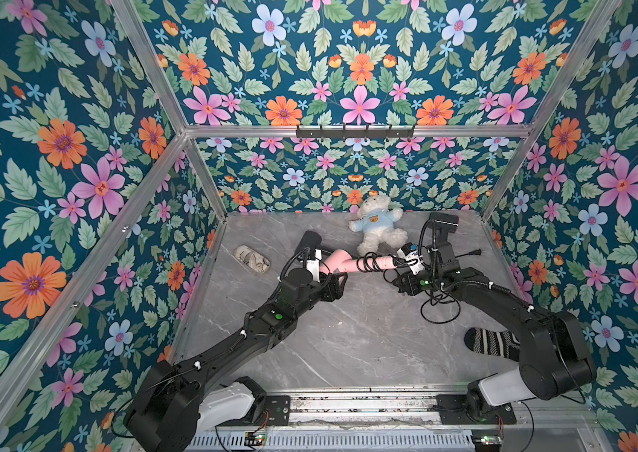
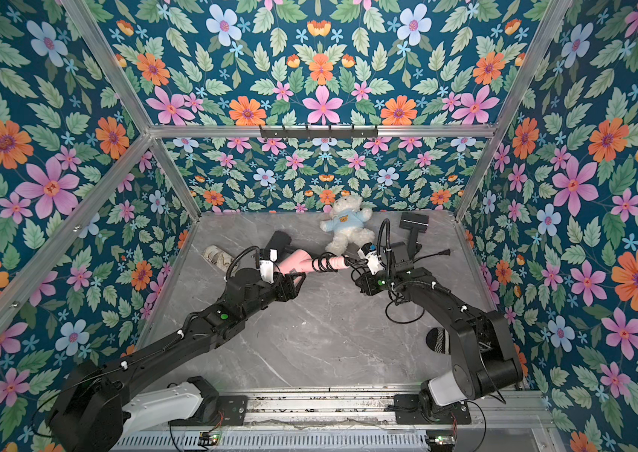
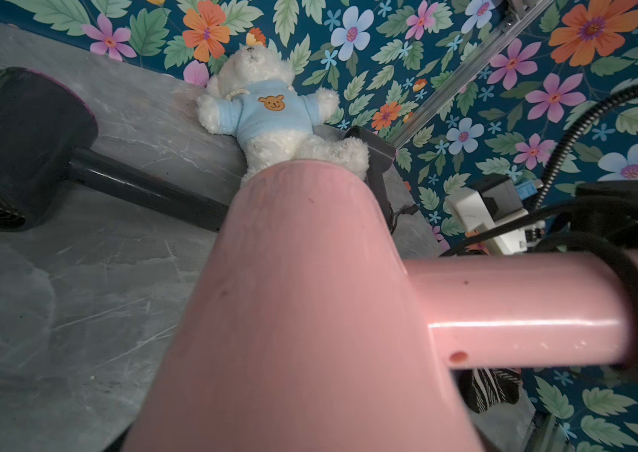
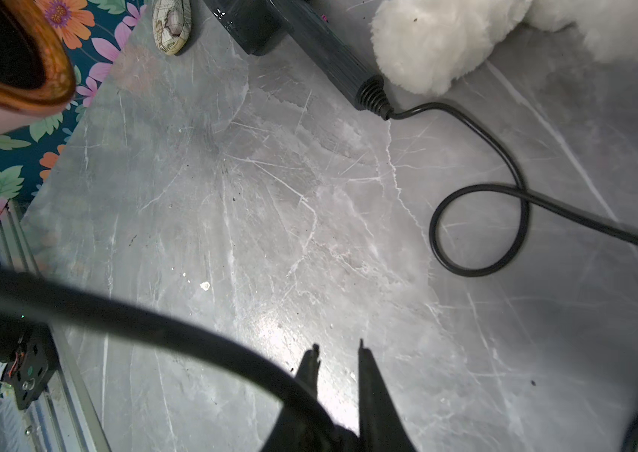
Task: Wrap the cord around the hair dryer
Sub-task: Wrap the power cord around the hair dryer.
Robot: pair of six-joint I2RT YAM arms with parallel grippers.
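the pink hair dryer [image 1: 335, 261] is held up off the grey tabletop [image 1: 348, 344] between both arms. the left tool [image 1: 327, 274] is clamped tight on its barrel. the black cord [image 1: 367, 263] coils around the handle. the right tool [image 4: 339, 347], jaws nearly together, pinches the cord's slack near the handle's end.

The dryer [image 1: 336, 261] is pink, its cord [image 1: 367, 263] black, over a grey table [image 1: 348, 344] veined in white. The bear [image 1: 378, 227] is white in a pale blue shirt with an orange bear face; left of the bear lie a black dryer [image 3: 24, 137] and, farther off, a beige pouch [image 1: 251, 259] with brown lines. Well apart from the bear is a black-and-white striped sock [image 1: 485, 341], and the walls [image 1: 55, 164] are teal with green leaves and pink, orange and pale blue flowers.
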